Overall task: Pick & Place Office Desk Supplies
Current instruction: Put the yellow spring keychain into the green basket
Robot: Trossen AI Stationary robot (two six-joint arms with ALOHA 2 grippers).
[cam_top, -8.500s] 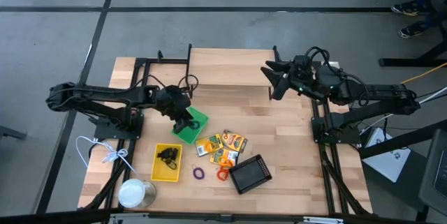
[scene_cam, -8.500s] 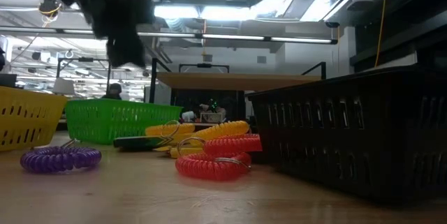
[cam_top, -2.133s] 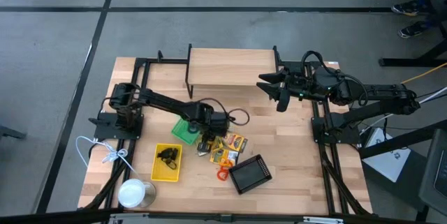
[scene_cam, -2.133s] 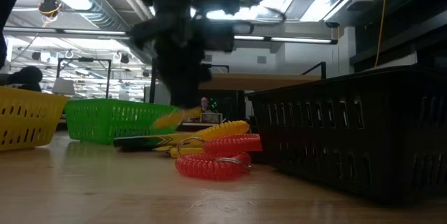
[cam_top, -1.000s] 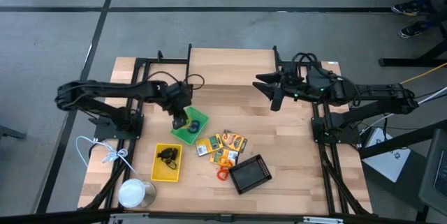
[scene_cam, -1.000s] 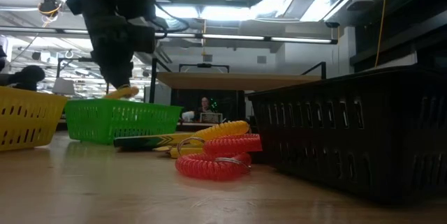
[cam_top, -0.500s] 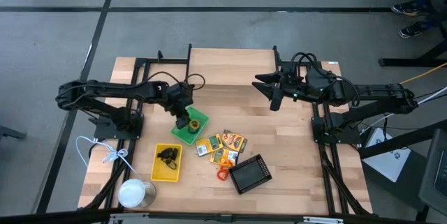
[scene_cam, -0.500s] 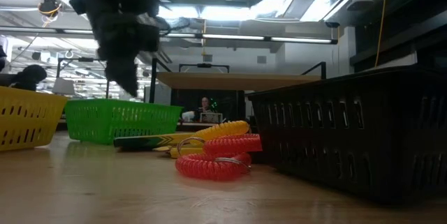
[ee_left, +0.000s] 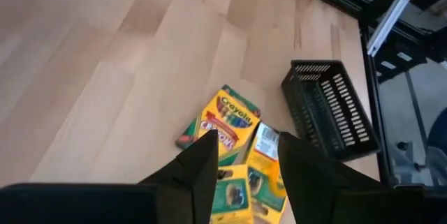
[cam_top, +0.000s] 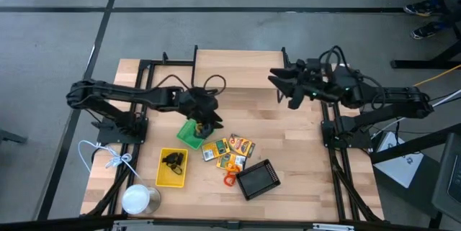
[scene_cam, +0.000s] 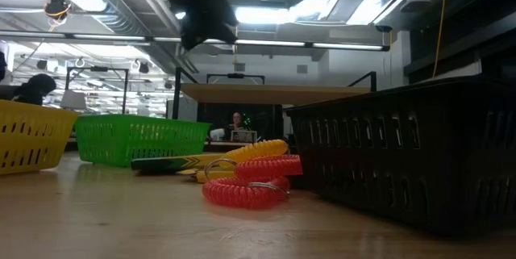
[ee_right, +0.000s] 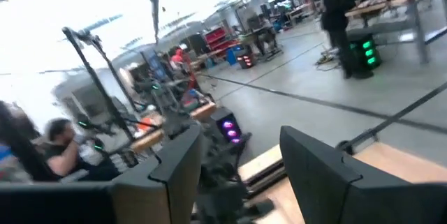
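My left gripper (cam_top: 209, 123) hangs open above the table, over the right edge of the green tray (cam_top: 189, 137). In its wrist view its fingers (ee_left: 244, 147) frame the printed boxes (ee_left: 230, 121), which lie flat on the wood (cam_top: 229, 149). An orange loop (cam_top: 229, 179) lies beside the black mesh tray (cam_top: 258, 179). The yellow tray (cam_top: 173, 168) holds black clips (cam_top: 173, 161). My right gripper (cam_top: 282, 87) waits open in the air near the table's far right; its wrist view (ee_right: 241, 140) looks into the room. No purple loop shows.
A white round can (cam_top: 140, 198) stands at the near left corner, and a white cord (cam_top: 108, 159) lies at the left edge. A raised wooden shelf (cam_top: 238, 69) spans the far side. Bare wood shows between the trays and the shelf. A person (ee_right: 59, 147) sits in the room beyond.
My left gripper has moved from above the green tray's left part toward the table's right, over the tray's right edge, and has risen. A small yellow thing at its fingertips a second ago no longer shows there. My right gripper has shifted slightly toward the far right.
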